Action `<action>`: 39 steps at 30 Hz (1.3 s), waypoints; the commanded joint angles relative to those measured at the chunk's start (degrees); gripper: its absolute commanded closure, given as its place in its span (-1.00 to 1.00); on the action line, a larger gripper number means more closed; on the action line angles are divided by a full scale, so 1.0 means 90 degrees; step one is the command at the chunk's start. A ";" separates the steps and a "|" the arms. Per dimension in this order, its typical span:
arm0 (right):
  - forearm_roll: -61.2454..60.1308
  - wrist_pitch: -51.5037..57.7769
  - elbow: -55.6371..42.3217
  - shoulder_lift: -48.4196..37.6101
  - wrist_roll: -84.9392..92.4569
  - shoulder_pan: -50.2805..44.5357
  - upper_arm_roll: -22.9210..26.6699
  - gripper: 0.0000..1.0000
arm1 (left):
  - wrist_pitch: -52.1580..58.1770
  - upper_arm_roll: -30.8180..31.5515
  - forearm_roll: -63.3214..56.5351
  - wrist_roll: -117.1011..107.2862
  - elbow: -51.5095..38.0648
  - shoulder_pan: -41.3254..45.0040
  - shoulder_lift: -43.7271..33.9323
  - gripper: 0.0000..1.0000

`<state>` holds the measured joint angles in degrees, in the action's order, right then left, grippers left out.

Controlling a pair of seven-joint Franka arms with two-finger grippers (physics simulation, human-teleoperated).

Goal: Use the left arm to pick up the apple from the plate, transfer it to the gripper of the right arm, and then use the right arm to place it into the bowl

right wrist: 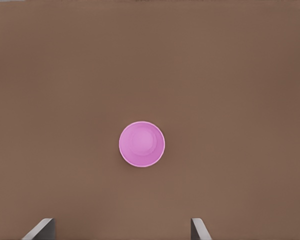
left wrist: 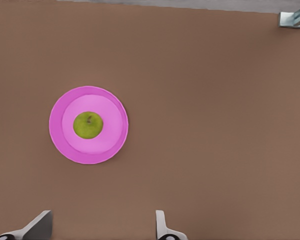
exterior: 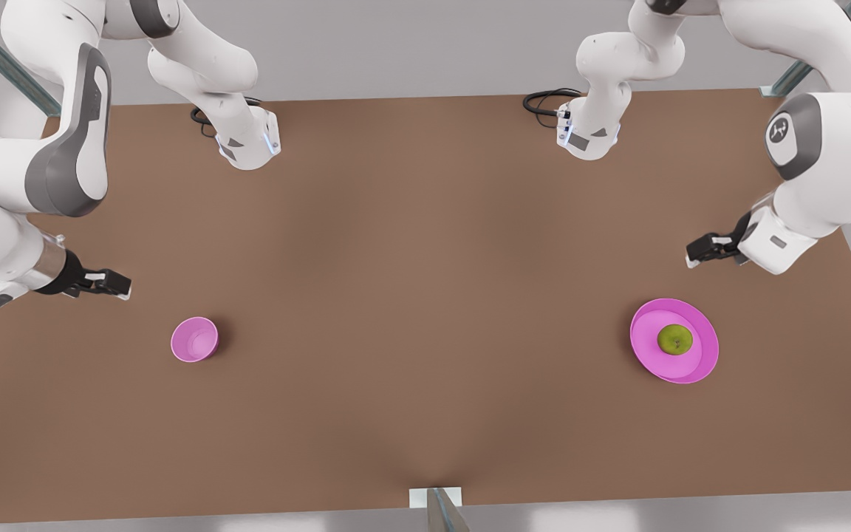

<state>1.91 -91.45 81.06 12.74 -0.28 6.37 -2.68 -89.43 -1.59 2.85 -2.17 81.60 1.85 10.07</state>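
While the apple [exterior: 675, 339] sits on the plate [exterior: 700, 362], the left gripper [exterior: 700, 249] hovers nearby, jaws apart. Near the bowl [exterior: 194, 339], the right gripper [exterior: 104, 283] hangs with jaws spread too.

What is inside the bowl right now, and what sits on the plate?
The bowl holds nothing; its pink inside shows bare. The apple sits in the middle of the plate, stem dimple up, covering the plate's centre. Both grippers are open, apart from both dishes.

Both wrist views cut off their own fingers [left wrist: 161, 225] at the picture's edge — just the tips show. In the front view, each arm runs out of frame, and the tabletop [exterior: 425, 244] loses its near corners.
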 commanded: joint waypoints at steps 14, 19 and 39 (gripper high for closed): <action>0.0003 -0.0083 -0.0003 0.0001 -0.0076 -0.0005 -0.0005 -1.00 | -0.5191 -0.0068 -0.0161 0.0143 0.1656 -0.0664 0.2426 -1.00; 0.0003 -0.0093 -0.0013 0.0001 -0.0105 -0.0005 -0.0005 -1.00 | -0.5220 -0.0068 -0.0171 0.0690 0.1656 -0.0977 0.2621 -1.00; -0.0007 -0.0093 -0.0003 0.0001 -0.0076 0.0005 -0.0005 -1.00 | -0.5230 -0.0058 -0.0170 0.0739 0.2262 -0.0957 0.2816 -1.00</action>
<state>1.89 -92.30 81.06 12.81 -1.11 6.42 -2.72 -136.29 -2.13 1.48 3.12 101.97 -6.82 35.59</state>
